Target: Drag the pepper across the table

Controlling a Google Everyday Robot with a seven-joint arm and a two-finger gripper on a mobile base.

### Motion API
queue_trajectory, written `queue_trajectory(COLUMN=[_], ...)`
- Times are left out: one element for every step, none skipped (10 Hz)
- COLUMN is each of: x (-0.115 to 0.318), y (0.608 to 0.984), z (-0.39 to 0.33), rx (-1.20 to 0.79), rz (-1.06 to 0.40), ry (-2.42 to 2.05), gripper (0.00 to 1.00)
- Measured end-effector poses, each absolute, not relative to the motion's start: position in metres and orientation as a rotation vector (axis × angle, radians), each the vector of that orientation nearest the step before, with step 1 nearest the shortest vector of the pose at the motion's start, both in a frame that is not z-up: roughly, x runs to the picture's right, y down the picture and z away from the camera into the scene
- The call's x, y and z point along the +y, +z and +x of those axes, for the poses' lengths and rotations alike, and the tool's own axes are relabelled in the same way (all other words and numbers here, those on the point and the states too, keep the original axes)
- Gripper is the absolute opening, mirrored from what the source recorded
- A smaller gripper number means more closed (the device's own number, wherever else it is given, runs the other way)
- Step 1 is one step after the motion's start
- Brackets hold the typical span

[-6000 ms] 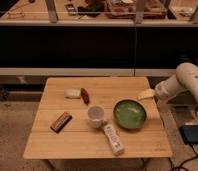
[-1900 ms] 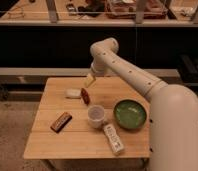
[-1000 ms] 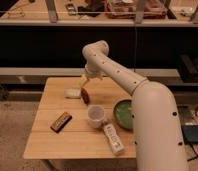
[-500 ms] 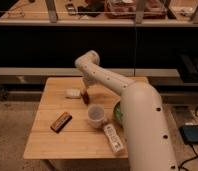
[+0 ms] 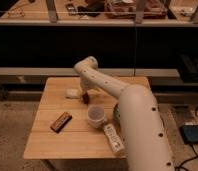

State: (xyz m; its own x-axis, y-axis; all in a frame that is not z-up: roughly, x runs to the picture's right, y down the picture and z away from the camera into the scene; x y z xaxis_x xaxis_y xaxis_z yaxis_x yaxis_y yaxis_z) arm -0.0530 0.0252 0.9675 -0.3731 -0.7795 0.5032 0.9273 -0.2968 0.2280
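Checking in: what is biggest on your feed? (desk)

My thick cream-white arm (image 5: 134, 125). It rises from the lower right, bends at an elbow above the far edge and reaches down to the square light wooden surface (image 5: 42, 142) with its plank grain. (me)

And on that surface? (desk)

Going down in size: a sliver of a round green bowl (image 5: 115, 114) shows at the arm's left edge, and the rest of it is hidden behind the arm. Near the front edge lies a long white rectangular packet (image 5: 113, 139), just beside the arm. A whitish paper cup (image 5: 95, 116) stands upright near the middle. Left of the cup lies a flat brown rectangular bar (image 5: 61, 121), turned on a diagonal. A small whitish block (image 5: 72, 93) sits on the far half, towards the left. (me)

And the pepper? (desk)

I see the small elongated dark red-brown pepper (image 5: 85, 99) just right of that block, between it and the arm. My gripper (image 5: 84, 93) is down at the pepper's upper end. It is open, not closed on the pepper. (me)
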Motion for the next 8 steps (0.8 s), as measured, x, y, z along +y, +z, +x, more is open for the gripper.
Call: queue_trajectory(x=[0.029,0.032,0.032,0.031,0.029,0.027,0.025,0.025], y=[0.972,0.980,0.983,0.986,0.988,0.989,0.990,0.991], z=[-0.053,-0.051,-0.050,-0.050,-0.051,-0.052,-0.053,-0.053], rx=[-0.593,-0.601,-0.602,-0.600,-0.596,-0.591,-0.588,-0.587], rz=[-0.356,-0.355,-0.356,-0.356,-0.356,-0.357,-0.359,-0.368], ry=[-1.894,-1.919,-1.928,-1.938,-1.948,-1.955,-1.959,-1.959], gripper=[0.80,0.80,0.76,0.68,0.57,0.45,0.37,0.26])
